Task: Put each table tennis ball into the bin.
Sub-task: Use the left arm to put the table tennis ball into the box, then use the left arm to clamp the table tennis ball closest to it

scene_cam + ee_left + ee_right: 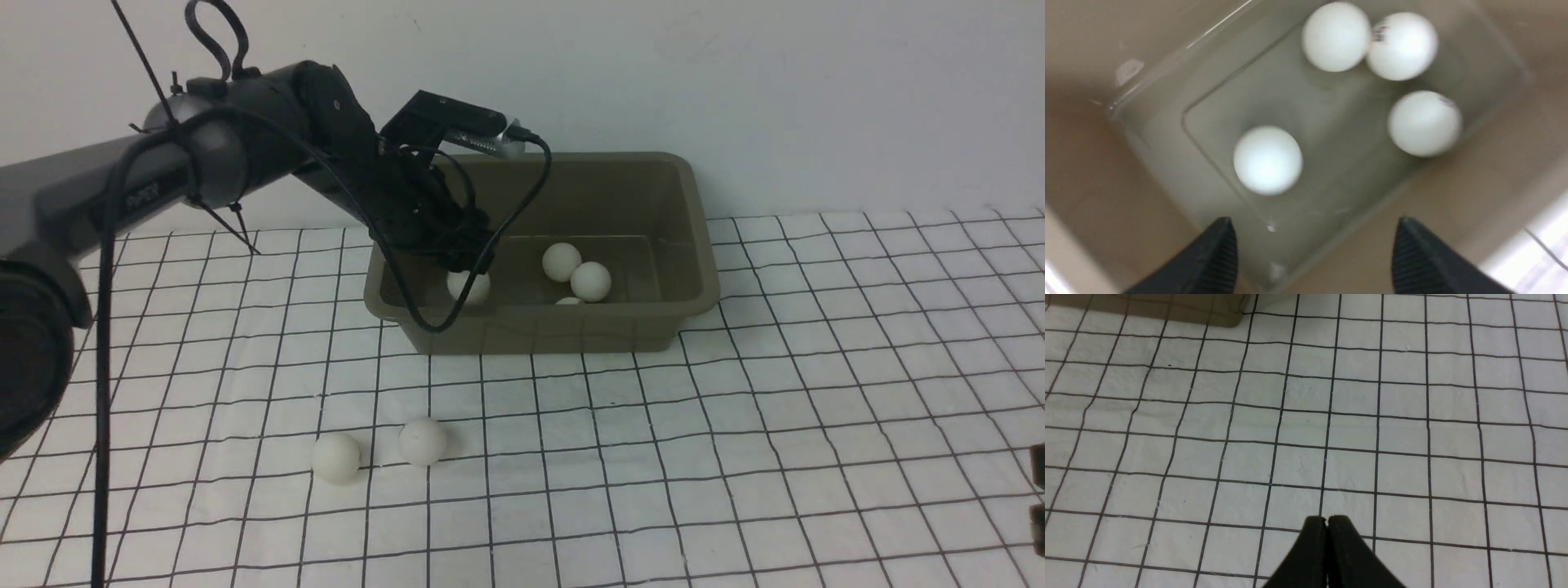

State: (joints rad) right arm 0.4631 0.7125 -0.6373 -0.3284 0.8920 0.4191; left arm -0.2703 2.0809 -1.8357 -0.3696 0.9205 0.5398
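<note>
The olive-brown bin (555, 331) stands at the back of the table. Several white table tennis balls lie inside it: one (469, 287) at its left end under my left gripper (467, 260), and three grouped together (561, 261) (590, 281) (569, 301). In the left wrist view the lone ball (1267, 159) rests loose on the bin floor (1331, 134), beyond my open left gripper (1314, 228), which has nothing between its fingers. Two more balls (335, 456) (422, 441) lie on the table in front of the bin. My right gripper (1327, 520) is shut and empty, high over the cloth.
A white cloth with a black grid (735, 425) covers the table. A white wall (735, 82) rises just behind the bin. The left arm's cable (522, 212) loops down over the bin's front rim. A corner of the bin (1167, 310) shows in the right wrist view.
</note>
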